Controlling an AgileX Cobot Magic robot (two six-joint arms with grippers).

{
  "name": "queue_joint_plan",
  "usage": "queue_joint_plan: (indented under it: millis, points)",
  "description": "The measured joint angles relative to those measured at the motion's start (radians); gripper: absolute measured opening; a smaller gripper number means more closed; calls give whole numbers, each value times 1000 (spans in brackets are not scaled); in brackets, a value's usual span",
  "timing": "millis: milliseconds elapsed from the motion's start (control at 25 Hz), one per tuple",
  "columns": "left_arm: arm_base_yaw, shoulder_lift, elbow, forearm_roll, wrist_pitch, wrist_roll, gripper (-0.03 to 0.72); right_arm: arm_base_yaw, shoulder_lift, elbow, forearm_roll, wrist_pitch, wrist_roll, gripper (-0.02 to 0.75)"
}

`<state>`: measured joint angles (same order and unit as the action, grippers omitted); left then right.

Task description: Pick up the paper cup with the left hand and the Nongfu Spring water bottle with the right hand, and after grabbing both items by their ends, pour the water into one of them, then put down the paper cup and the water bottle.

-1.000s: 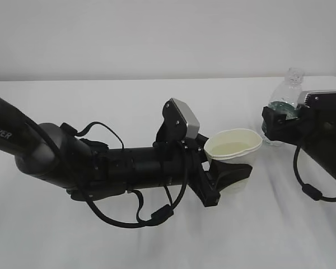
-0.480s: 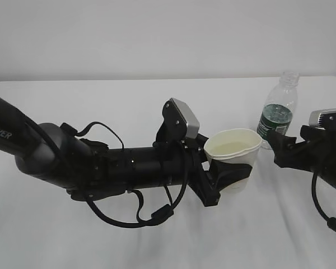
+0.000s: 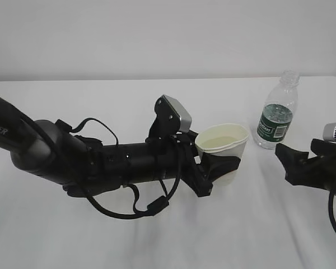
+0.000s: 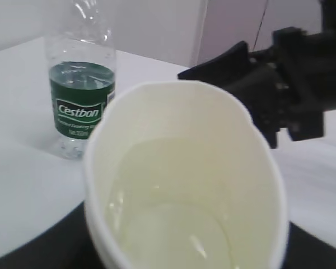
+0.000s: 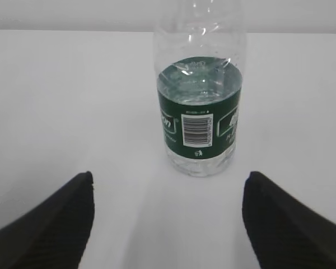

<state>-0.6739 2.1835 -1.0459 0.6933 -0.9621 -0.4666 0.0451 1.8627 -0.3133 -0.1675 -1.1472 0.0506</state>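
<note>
The white paper cup [image 3: 239,150] stands upright at mid-table with my left gripper [image 3: 219,167] shut round its lower wall. From the left wrist view, the cup [image 4: 185,129] fills the frame and clear water [image 4: 173,230] lies in its bottom. Whether the cup's base touches the cloth I cannot tell. The Cestbon water bottle [image 3: 276,119] stands upright and free at the back right, partly filled, its green label facing out [image 5: 200,112]. My right gripper [image 3: 285,162] is open, low and to the near right of the bottle, with nothing between its fingers [image 5: 169,178].
The table [image 3: 101,241] is covered in white cloth and ends at a white wall behind. My long black left arm [image 3: 73,162] with looped cables lies across the left and middle. The right gripper [image 4: 257,89] sits well to the right of the cup.
My right gripper has let go of the bottle and drawn back toward the near right; the bottle now stands alone. The left arm has shifted the cup slightly left.
</note>
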Motion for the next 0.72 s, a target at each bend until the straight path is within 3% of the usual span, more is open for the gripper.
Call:
queue_joint_plan:
  millis: [400,720]
  points:
    - [64,-34,83,-7,1,0,411,0,-84,69,-9,0,0,615]
    - [219,-43,209,-21,-148,2,411,0,-84,72,-25,0,0,603]
